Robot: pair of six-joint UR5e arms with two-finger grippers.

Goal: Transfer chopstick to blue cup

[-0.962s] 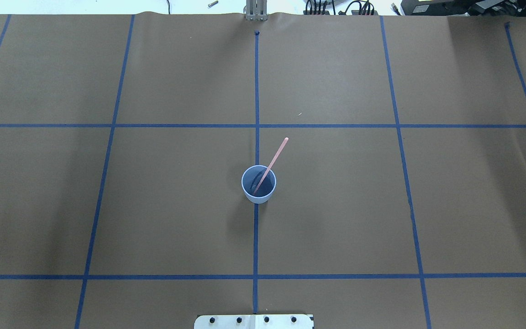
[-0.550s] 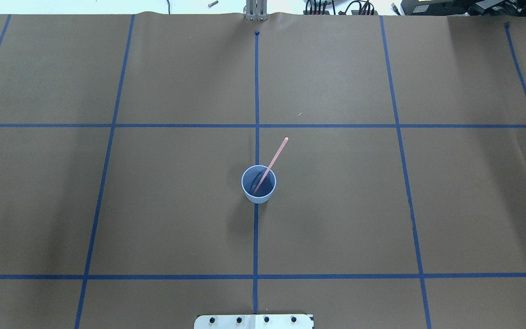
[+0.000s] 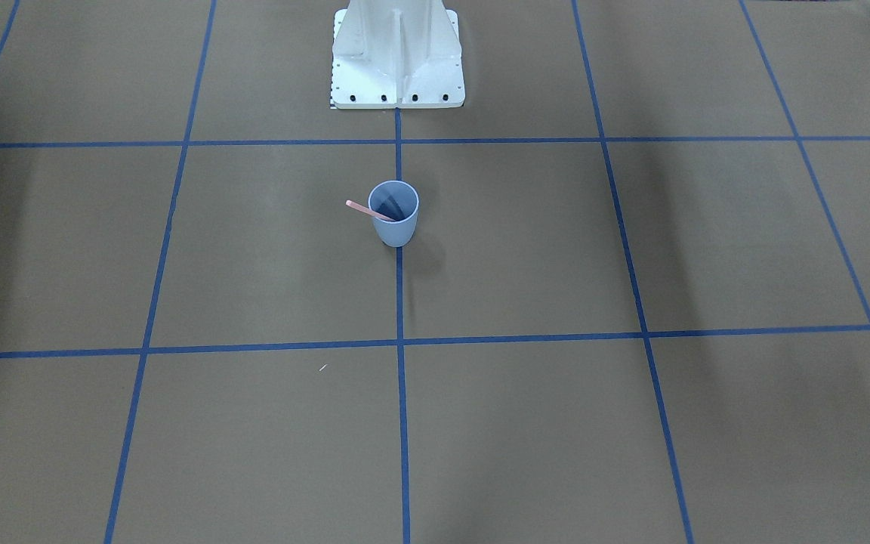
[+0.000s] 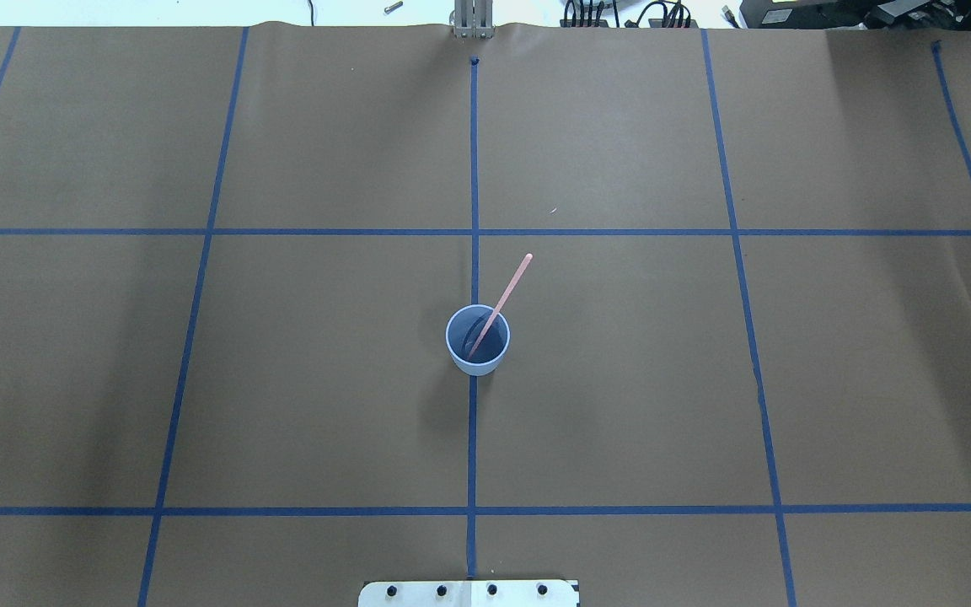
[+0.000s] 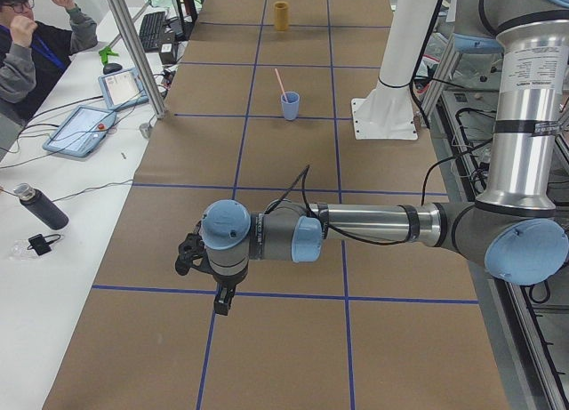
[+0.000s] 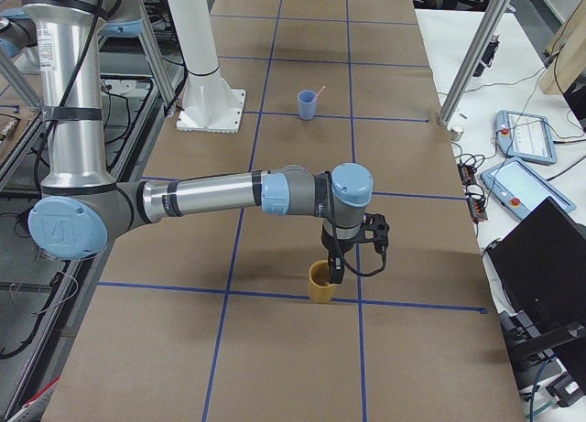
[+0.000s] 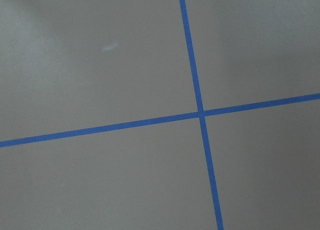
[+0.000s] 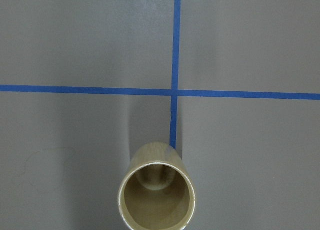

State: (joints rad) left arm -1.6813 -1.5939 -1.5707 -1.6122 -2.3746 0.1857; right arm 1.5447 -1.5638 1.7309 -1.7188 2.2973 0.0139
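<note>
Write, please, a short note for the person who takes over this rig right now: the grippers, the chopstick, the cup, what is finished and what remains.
Left gripper: high over the table at the robot's left end. It is empty, but only a side view shows it, so I cannot tell if it is open or shut.
Right gripper: at the right end, well above a tan cup. Whether the jaws are open or shut cannot be read, but they are not touching the cup.
Chopstick: lower end inside the blue cup, leaning on its rim, upper end sticking out. The cup stands upright mid-table on the centre tape line.
Done: the transfer looks complete.
Left: nothing visible for the task.
</note>
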